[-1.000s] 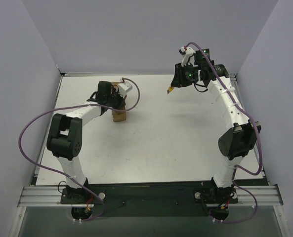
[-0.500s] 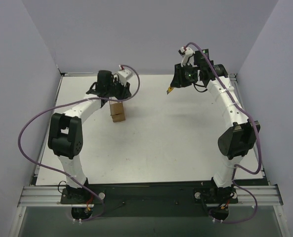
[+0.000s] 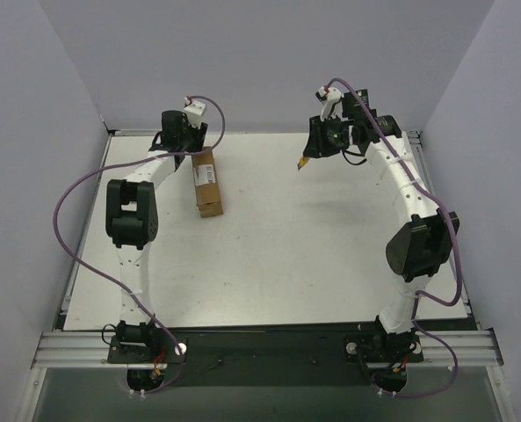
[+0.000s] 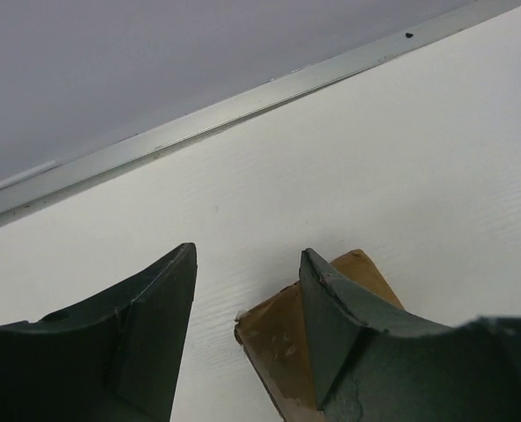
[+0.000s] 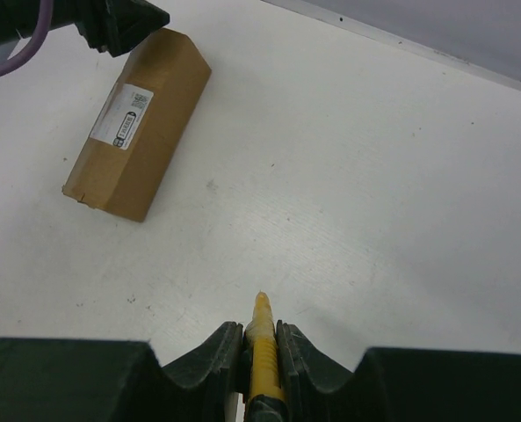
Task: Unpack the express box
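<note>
- The express box [image 3: 207, 182] lies flat on the tabletop [image 3: 313, 246] in the upper left of the overhead view, with its white label [image 5: 126, 117] facing up.
- The left claw [image 4: 247, 255] stands wide with nothing between its fingers. It sits at the box's upper end, and in its own view a box corner shows low in the frame, just behind one finger.
- The right claw [image 5: 256, 327] is clamped narrow on the utility knife [image 5: 264, 360]. It is in the upper right of the overhead view, well apart from the box.
- We judge the step in hand is bringing the open left claw to the box's upper end.
- We should pin the box with the left claw first, since a light carton is likely to slide under the blade.
- We should keep the cut shallow and run it away from the left fingers.
- No seam or tape shows from here, so we should find it before cutting.
</note>
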Robot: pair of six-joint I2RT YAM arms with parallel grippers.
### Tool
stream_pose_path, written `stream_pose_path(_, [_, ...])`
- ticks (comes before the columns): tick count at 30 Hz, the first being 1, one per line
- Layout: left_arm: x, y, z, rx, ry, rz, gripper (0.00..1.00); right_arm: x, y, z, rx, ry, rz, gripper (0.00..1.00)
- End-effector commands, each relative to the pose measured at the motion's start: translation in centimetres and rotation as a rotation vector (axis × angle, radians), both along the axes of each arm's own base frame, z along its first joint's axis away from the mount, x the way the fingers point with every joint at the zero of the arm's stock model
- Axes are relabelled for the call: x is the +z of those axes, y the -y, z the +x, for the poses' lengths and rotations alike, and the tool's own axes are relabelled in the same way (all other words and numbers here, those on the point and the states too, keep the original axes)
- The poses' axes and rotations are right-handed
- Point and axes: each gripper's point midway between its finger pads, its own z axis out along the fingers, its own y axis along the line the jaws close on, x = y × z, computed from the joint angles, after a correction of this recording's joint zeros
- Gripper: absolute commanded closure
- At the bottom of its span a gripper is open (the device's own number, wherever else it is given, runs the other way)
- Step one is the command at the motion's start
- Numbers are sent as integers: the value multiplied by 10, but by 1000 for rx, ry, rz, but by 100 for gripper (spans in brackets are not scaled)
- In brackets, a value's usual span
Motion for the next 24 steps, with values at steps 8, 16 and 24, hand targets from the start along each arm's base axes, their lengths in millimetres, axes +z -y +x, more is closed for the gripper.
stream_pose_path(8, [1,-5,2,-69,-9,51,50,-8,7,-8,11,10,-48,100])
stream_pose_path(16, [-6,30,-68,-30,-176,-104,63,-13,9,-9,29,3,-57,100])
stream_pose_path(24, [64,46,-130,-21,-151,-284,59,-17,11,-14,56,-5,-62,100])
